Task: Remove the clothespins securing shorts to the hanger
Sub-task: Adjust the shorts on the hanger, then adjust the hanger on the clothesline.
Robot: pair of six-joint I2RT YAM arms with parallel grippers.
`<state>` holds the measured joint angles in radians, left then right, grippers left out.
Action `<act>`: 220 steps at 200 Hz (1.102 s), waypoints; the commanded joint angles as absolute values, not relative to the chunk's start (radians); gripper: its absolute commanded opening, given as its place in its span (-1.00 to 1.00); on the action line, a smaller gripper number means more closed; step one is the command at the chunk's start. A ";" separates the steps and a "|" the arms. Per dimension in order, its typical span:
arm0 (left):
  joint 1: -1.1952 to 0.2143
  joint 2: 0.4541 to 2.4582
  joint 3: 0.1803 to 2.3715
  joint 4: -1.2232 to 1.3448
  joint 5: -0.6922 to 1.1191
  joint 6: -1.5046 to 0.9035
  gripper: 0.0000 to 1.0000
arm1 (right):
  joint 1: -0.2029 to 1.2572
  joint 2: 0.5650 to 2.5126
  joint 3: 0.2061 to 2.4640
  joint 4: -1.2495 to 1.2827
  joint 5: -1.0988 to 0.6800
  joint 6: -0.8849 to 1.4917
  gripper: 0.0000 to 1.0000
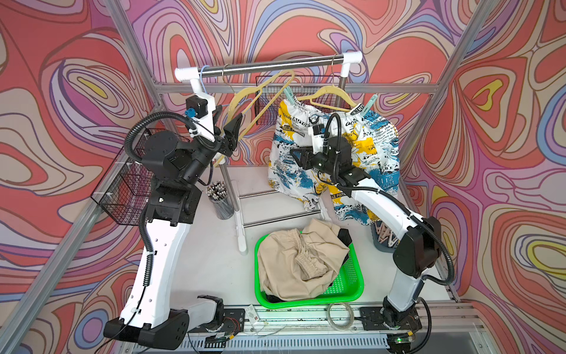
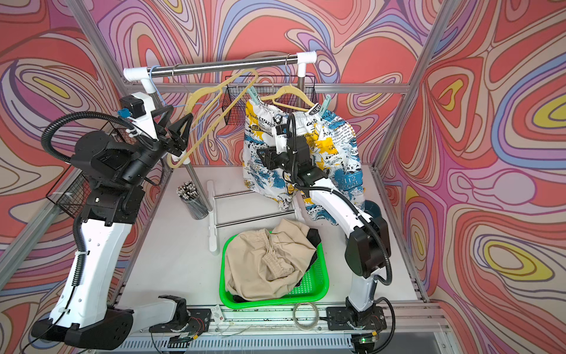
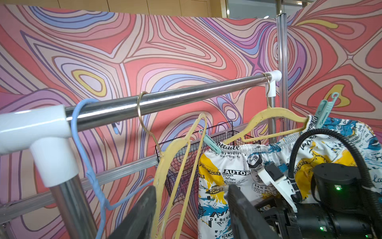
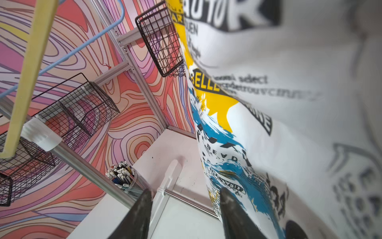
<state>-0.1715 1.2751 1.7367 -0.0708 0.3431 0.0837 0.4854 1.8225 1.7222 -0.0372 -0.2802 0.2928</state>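
Two mint clothespins [image 3: 322, 112] pinch the printed shorts [image 1: 333, 147] to a hanger [image 3: 275, 112] on the rail [image 1: 269, 66] — the inner pin [image 1: 288, 93] at the waistband end nearer the rail's middle, the outer pin [image 1: 369, 104] at the end by the rail's post. Left pincer [image 3: 190, 187] is spread, with an empty hanger [image 3: 160, 186] passing between its fingers close by one of them; the inner pin sits higher and farther along the rail, apart from it, and nothing is pinched. Right pincer [image 1: 295, 156] is level with the shorts' middle, well below both pins; in the right wrist view its fingers [image 4: 231, 207] stand apart, the cloth's edge just beside one and nothing between them. Beige shorts [image 1: 300, 260] lie heaped in a green basket [image 1: 352, 288], over black shorts [image 1: 344, 236].
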 commanded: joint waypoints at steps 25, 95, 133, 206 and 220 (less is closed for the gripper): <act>-0.176 1.418 1.840 -0.086 0.351 0.183 0.14 | 0.482 1.713 1.629 0.028 -0.298 0.328 0.07; -0.176 1.452 1.818 -0.031 0.255 0.221 0.23 | 0.482 1.615 1.528 0.025 -0.296 0.320 0.07; -0.176 1.452 1.819 -0.039 0.220 0.236 -0.10 | 0.482 1.625 1.525 0.023 -0.306 0.323 0.07; -0.177 1.305 1.663 0.069 0.195 0.167 0.19 | 0.482 1.641 1.538 0.028 -0.315 0.325 0.07; -0.177 1.288 1.648 0.071 0.166 0.185 0.19 | 0.482 1.645 1.542 0.028 -0.311 0.324 0.07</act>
<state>-0.1772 1.3437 1.6650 -0.0097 0.2241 0.1791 0.4854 1.6325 1.5314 0.0128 -0.3050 0.3214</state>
